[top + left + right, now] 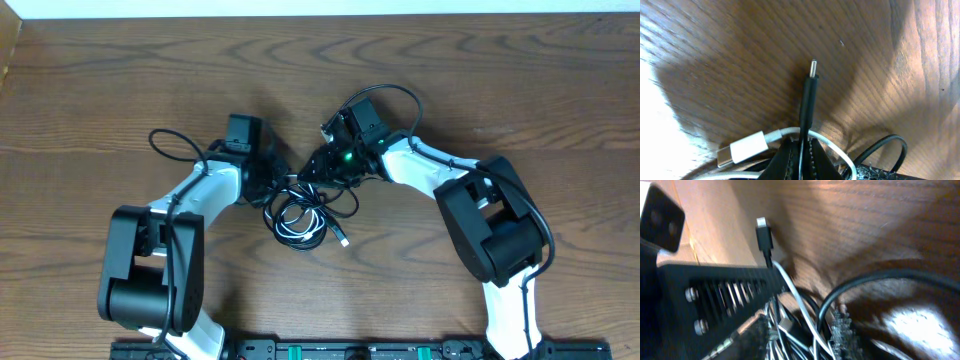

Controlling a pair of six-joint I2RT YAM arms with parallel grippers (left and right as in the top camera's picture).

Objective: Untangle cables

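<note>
The cables [300,218] lie as a tangle of black and white loops on the wooden table between the two arms. My left gripper [278,181] is at the tangle's upper left. In the left wrist view it [801,144] is shut on a black cable [808,102] whose plug points away past the fingertips. A white cable's plug [742,148] lies just left of the jaws, and its cord arches over them. My right gripper [309,172] reaches in from the right. Its fingers [754,341] stand apart with several black and white strands [805,325] running loosely between them.
Thick black robot leads loop out behind each wrist, one on the left [168,143] and one on the right [392,92]. The left gripper's black body [715,295] fills the left of the right wrist view, very close. Both arm bases stand at the table's near edge.
</note>
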